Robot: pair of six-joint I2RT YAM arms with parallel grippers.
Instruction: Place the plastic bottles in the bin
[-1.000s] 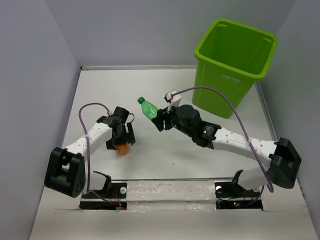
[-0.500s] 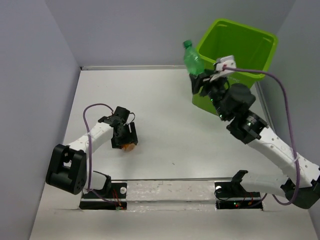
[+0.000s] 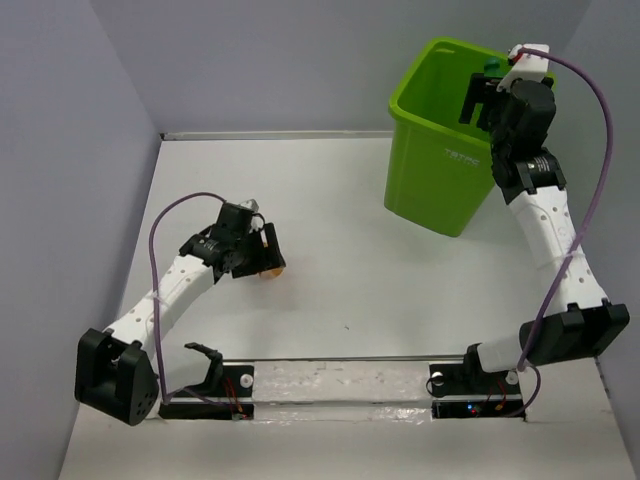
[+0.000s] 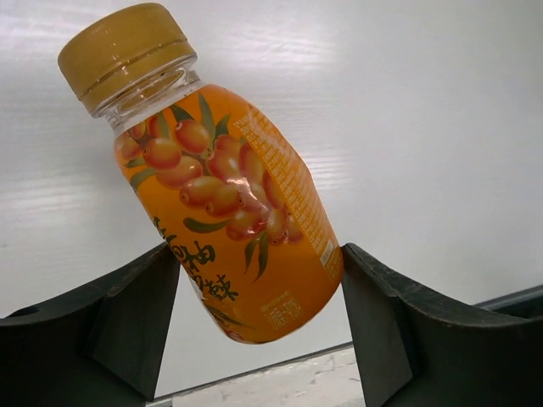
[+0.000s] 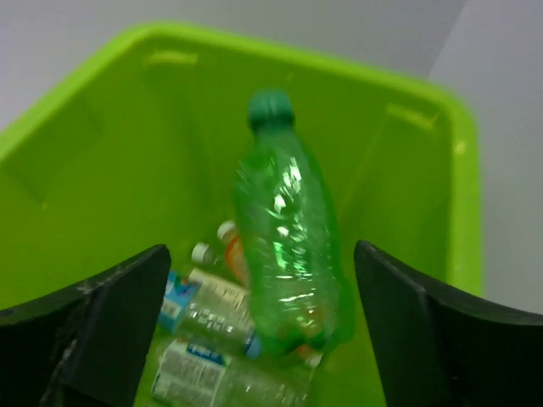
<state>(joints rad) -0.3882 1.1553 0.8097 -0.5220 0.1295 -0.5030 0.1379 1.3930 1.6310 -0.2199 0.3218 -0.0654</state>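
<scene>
Plastic bottles are seen in three places. A green bottle [image 5: 288, 246] is over the open mouth of the lime-green bin [image 3: 440, 170] at the far right. An orange bottle [image 4: 229, 212] is held at the near left of the bench [image 3: 330, 200]. Several clear bottles [image 5: 212, 339] with blue labels lie on the bin floor. The right jaws are spread wide, with a gap shown on each side of the green bottle, so it is judged free to fall. The left jaws are closed on the lower body of the orange bottle, which is tilted, cap up and to the left. It is clear of the bench. The main risk is judged to lie with the orange bottle. Its wall is smooth and rounded under a glossy printed label, and the grip sits low on it, so it could pivot or slide out during the long carry across to the bin. Let go short of the rim, it would strike the outer wall and roll away on the flat white bench. The green bottle is thin, crinkled and light, and it might bounce on the loose pile beneath, though the tall tapering walls should contain it.
</scene>
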